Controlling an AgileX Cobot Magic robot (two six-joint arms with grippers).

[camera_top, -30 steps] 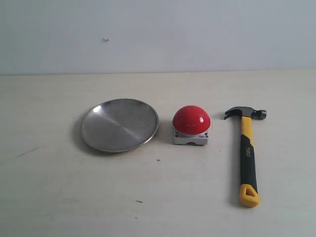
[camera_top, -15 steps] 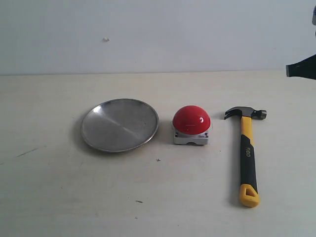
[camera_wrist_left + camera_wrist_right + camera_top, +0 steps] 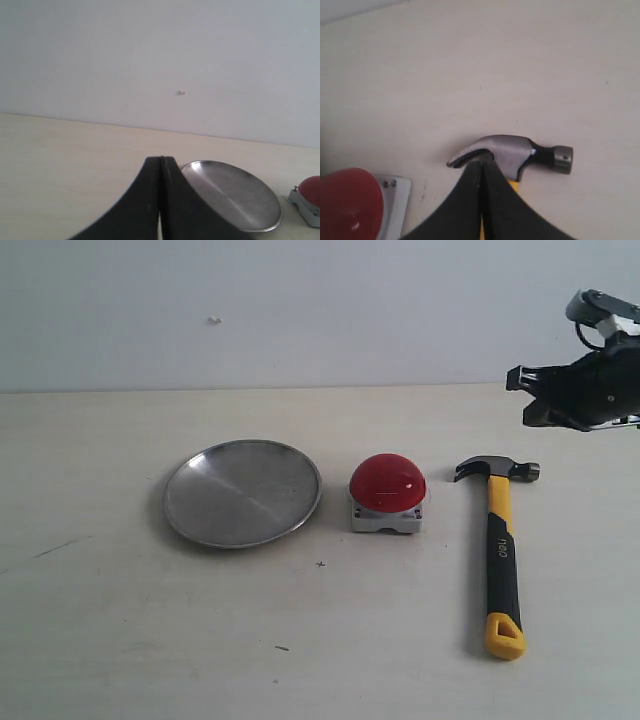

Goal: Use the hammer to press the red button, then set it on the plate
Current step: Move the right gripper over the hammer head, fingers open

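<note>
The hammer (image 3: 500, 550) lies flat on the table at the right, dark head (image 3: 520, 152) toward the wall, yellow looped tip toward the front. Left of it sits the red button (image 3: 387, 483) on its grey-white base, also at the edge of the right wrist view (image 3: 347, 202). The silver plate (image 3: 242, 492) lies left of the button and shows in the left wrist view (image 3: 235, 192). My right gripper (image 3: 527, 398) hangs in the air above and behind the hammer head, shut and empty (image 3: 481, 167). My left gripper (image 3: 160, 162) is shut, empty, and outside the exterior view.
The pale wooden table (image 3: 320, 640) runs back to a plain grey-white wall (image 3: 300, 310). A few small dark marks dot the tabletop near the front (image 3: 282, 648).
The right arm has come into the exterior view from the right edge and moved leftward, now hanging above and behind the hammer head. Hammer, button and plate have not moved.
</note>
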